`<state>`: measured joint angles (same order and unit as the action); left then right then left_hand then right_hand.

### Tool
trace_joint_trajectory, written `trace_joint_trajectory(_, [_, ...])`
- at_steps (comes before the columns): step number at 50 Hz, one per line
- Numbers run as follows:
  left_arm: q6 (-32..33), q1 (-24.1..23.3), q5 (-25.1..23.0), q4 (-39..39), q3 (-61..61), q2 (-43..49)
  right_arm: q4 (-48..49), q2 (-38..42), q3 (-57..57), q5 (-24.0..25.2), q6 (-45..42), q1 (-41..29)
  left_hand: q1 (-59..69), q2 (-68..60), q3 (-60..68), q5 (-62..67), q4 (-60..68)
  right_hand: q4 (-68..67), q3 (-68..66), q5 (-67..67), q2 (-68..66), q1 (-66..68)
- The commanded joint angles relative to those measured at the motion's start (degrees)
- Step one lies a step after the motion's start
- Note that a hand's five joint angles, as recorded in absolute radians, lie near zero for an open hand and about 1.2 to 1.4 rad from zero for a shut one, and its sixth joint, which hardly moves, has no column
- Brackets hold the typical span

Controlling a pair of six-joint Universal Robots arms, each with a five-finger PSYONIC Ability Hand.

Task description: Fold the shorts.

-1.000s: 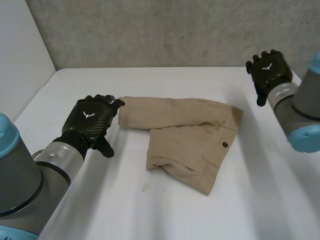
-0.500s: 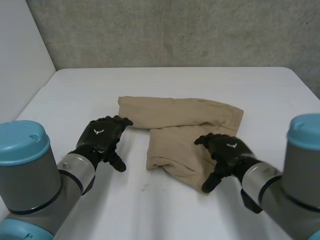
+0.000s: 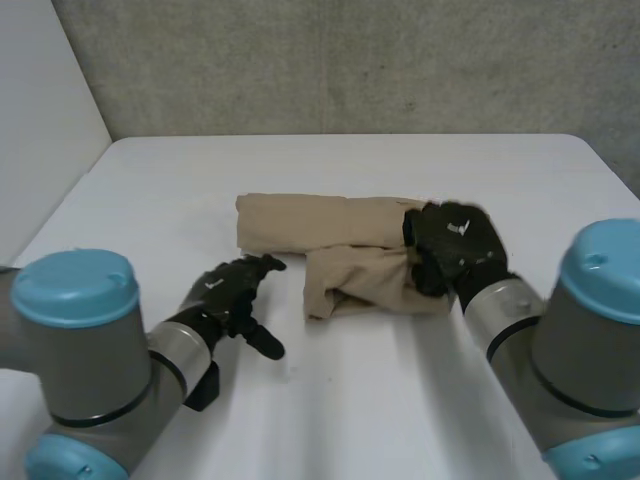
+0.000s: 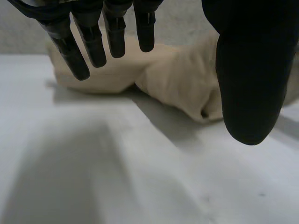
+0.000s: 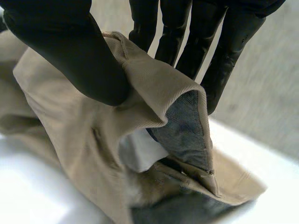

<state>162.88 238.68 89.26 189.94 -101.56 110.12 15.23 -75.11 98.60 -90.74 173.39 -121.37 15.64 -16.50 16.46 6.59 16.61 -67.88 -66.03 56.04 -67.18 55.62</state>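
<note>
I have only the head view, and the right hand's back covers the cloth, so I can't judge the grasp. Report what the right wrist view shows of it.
Observer: The right hand pinches a raised fold of the shorts between its thumb and fingers.
Operator: Good. Now report the left hand from its own wrist view.
Observer: The left hand has straight, spread fingers that grip nothing; the shorts lie on the table beyond its fingertips.
</note>
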Motion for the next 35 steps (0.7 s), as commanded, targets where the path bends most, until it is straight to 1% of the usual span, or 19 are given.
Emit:
trace_joint_trajectory(1, [-7.0, -4.4, 0.7, -3.3, 6.8, 6.9, -0.5, -10.0, 0.7, 0.1, -5.1, -1.7, 5.2, -4.3, 4.4, 4.2, 4.2, -12.1, -14.0, 14.0, -12.8, 24.4])
trace_joint_trajectory(3, [-7.9, -5.4, 1.9, -3.3, 8.2, 8.1, -0.6, -12.2, 1.0, 0.1, -6.1, -2.2, 5.3, -4.5, 4.5, 4.4, 4.4, -12.1, -14.0, 14.0, -12.8, 24.4])
trace_joint_trajectory(10, [-11.8, -9.4, 9.1, -2.9, 15.7, 12.7, -1.5, -17.8, 3.7, 0.0, -8.7, -4.0, 6.2, -5.3, 5.4, 5.2, 5.2, -12.1, -14.0, 14.0, -12.8, 24.4])
trace_joint_trajectory(17, [-18.8, -12.9, 8.8, -2.9, 21.3, 16.3, -1.7, -20.0, 5.0, 0.1, -9.0, -4.8, 7.5, -6.7, 6.7, 6.6, 6.6, -12.1, -14.0, 14.0, -12.8, 24.4])
trace_joint_trajectory(24, [-22.6, -14.2, 8.2, -2.7, 21.3, 16.0, -1.5, -19.7, 5.6, 0.2, -9.7, -4.8, 7.4, -6.5, 6.5, 6.4, 6.4, -12.1, -14.0, 14.0, -12.8, 24.4])
trace_joint_trajectory(26, [-23.1, -14.8, 6.9, -2.7, 21.2, 15.7, -1.3, -19.7, 6.0, 0.2, -10.1, -4.7, 13.7, -12.9, 12.9, 12.8, 12.7, -12.1, -14.0, 14.0, -12.8, 24.4])
trace_joint_trajectory(27, [-23.1, -15.0, 6.7, -2.7, 21.2, 15.6, -1.1, -19.6, 6.2, 0.2, -10.6, -4.7, 20.7, -19.9, 19.9, 19.8, 19.8, -12.1, -14.0, 14.0, -12.8, 24.4])
trace_joint_trajectory(28, [-23.1, -15.0, 6.7, -2.6, 21.1, 15.6, -1.1, -19.6, 6.3, 0.2, -10.9, -4.7, 30.3, -29.4, 29.5, 29.4, 29.3, -12.1, -14.0, 14.0, -12.8, 24.4])
trace_joint_trajectory(29, [-23.0, -14.9, 7.0, -2.6, 21.3, 15.4, -1.0, -19.6, 6.2, 0.1, -11.3, -4.6, 51.9, -51.0, 51.1, 50.9, 50.9, -12.1, -14.0, 14.0, -12.8, 24.4])
trace_joint_trajectory(30, [-22.9, -14.8, 7.2, -2.6, 21.4, 15.1, -1.0, -19.6, 6.2, 0.1, -11.8, -4.4, 61.8, -60.9, 60.9, 60.8, 60.8, -12.1, -14.0, 14.0, -12.8, 24.4])
trace_joint_trajectory(31, [-22.6, -14.6, 7.6, -2.6, 21.5, 14.9, -1.0, -19.7, 5.9, 0.1, -13.0, -4.1, 64.3, -63.5, 63.5, 63.4, 63.4, -12.1, -14.0, 14.0, -12.8, 24.4])
trace_joint_trajectory(34, [-21.6, -12.5, 9.1, -2.9, 21.6, 12.3, -0.9, -19.8, 5.5, 0.1, -15.5, -4.0, 64.4, -63.5, 63.5, 63.4, 63.4, -12.1, -14.0, 14.0, -12.8, 24.4])
trace_joint_trajectory(35, [-20.9, -11.4, 9.2, -2.9, 21.6, 11.3, -0.8, -20.0, 5.1, 0.2, -17.6, -3.9, 64.4, -63.5, 63.5, 63.4, 63.4, -12.1, -14.0, 14.0, -12.8, 24.4])
